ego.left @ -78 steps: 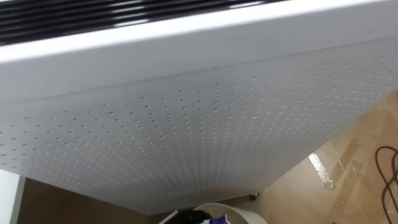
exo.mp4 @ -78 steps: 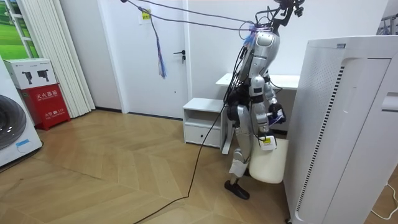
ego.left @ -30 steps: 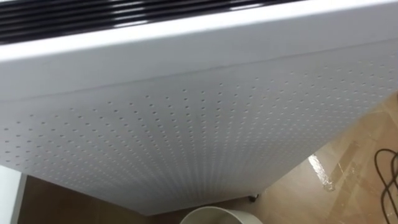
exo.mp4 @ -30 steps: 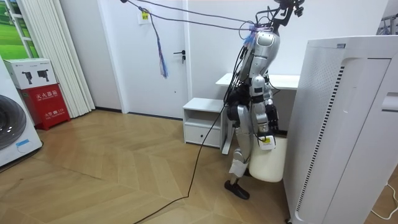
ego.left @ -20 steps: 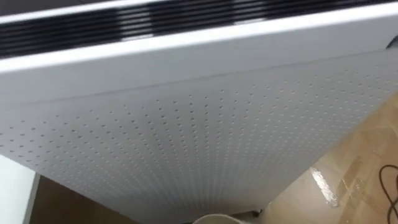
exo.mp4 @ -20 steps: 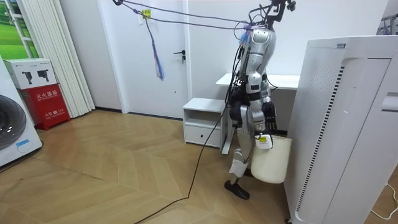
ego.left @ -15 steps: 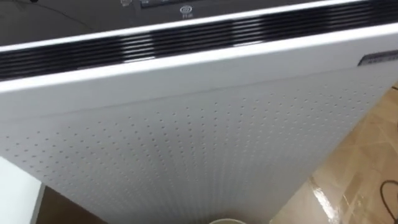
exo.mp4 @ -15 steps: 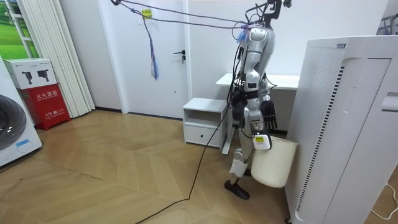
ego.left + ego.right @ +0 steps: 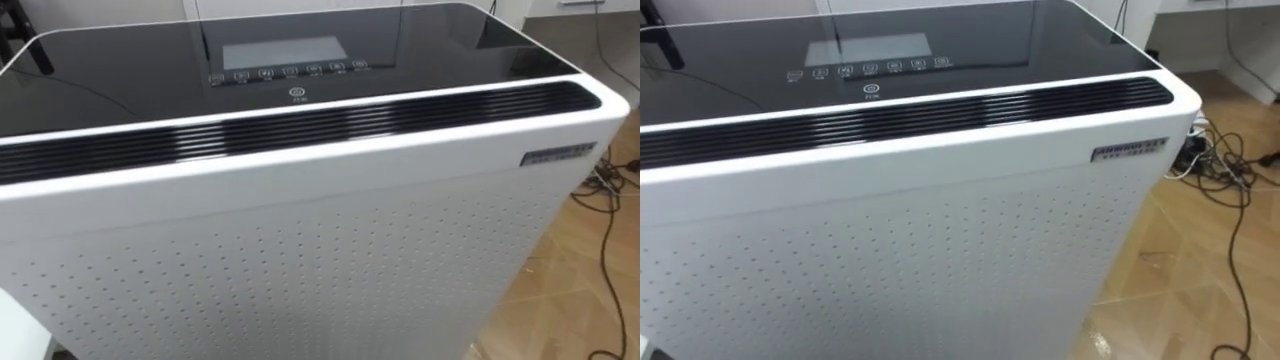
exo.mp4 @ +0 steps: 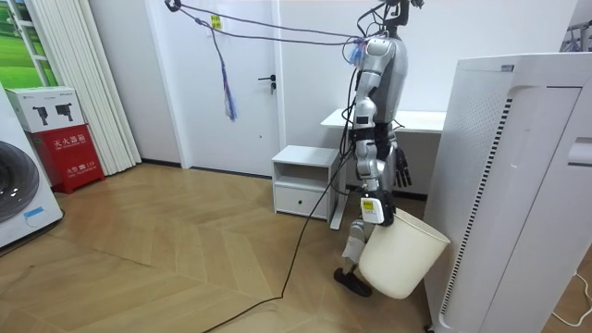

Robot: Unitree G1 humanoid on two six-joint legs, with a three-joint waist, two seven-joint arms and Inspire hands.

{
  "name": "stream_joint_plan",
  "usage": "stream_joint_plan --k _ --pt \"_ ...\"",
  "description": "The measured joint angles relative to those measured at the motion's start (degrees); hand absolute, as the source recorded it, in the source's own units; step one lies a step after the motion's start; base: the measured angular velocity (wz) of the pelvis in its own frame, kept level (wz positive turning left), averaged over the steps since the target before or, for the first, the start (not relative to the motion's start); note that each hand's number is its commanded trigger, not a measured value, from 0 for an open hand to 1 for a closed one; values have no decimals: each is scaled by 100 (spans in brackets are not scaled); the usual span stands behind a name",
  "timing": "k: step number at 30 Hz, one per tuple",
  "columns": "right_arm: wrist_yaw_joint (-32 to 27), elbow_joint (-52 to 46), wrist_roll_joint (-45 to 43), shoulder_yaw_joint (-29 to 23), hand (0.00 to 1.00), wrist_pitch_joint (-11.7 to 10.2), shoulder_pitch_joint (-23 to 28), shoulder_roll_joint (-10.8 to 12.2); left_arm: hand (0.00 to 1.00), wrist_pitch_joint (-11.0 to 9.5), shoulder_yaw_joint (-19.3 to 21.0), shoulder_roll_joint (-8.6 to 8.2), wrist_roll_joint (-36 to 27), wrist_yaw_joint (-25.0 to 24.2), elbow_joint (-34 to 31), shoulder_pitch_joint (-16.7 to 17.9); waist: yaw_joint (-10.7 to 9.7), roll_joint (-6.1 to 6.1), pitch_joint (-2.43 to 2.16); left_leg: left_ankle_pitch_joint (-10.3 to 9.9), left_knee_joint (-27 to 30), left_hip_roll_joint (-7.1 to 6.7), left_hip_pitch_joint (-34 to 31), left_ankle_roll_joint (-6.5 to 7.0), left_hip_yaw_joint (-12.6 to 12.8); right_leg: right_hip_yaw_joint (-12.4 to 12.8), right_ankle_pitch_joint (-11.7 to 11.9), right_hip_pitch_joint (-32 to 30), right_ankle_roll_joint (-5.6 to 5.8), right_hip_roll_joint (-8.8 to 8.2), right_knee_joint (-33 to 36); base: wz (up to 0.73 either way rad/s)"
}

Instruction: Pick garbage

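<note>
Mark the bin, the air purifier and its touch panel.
bin (image 10: 400, 265), room view, side wall.
air purifier (image 9: 300, 270), left eye view, perforated front.
touch panel (image 9: 285, 53), left eye view, middle of the screen.

The robot stands upright with the torso erect. The right arm hangs straight down along the body, with the right hand (image 10: 372, 210) at thigh level. The left hand (image 10: 400, 167) is higher than the right hand and forward of it, elbow bent, fingers straight, spread and pointing down.
</note>
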Motion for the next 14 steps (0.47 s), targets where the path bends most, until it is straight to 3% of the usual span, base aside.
stream_joint_plan --k 6,14 --pt "-32 10 -130 -84 100 149 49 12 0 216 484 -5 -17 313 319 -6 7 6 2 -41 2 7 136 -14 0 -4 -18 161 3 14 -41 0" --pt "-2 169 -208 -416 100 257 74 94 0 525 1028 -192 -64 670 447 43 23 136 -20 -95 -14 13 322 -18 -6 14 -38 385 17 36 -148 0"
